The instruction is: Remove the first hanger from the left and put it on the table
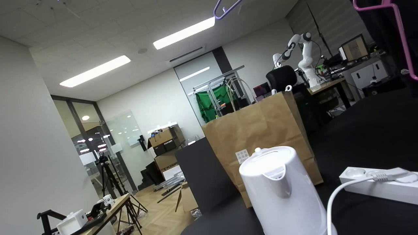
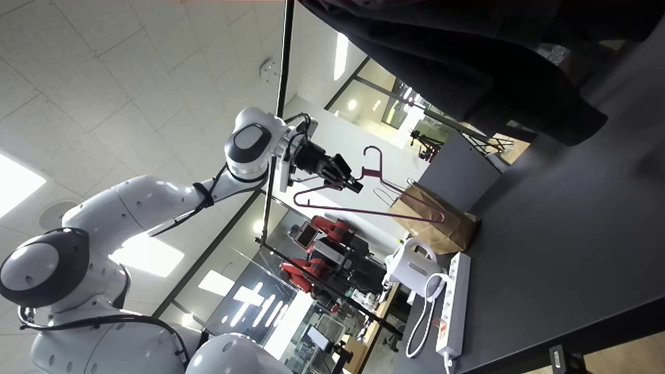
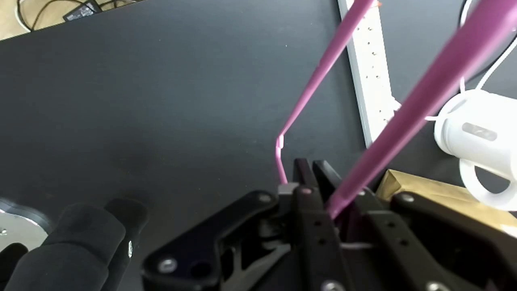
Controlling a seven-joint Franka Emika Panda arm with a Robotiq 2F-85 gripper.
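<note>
Wrist view: table edge sits at 10 o'clock, open room 10 to 11, kettle at 3. In an exterior view: hanger airborne, hook at 12, long axis roughly 9-3, gripper pinching its 9-o'clock shoulder.

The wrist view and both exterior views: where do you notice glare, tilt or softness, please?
Wrist view: the slim pink hanger looks soft towards the upper right. Both exterior views: strong tilt, and rectangular white ceiling lights overexposed. In an exterior view: the smooth white rounded kettle is very bright, with faint shading.
</note>
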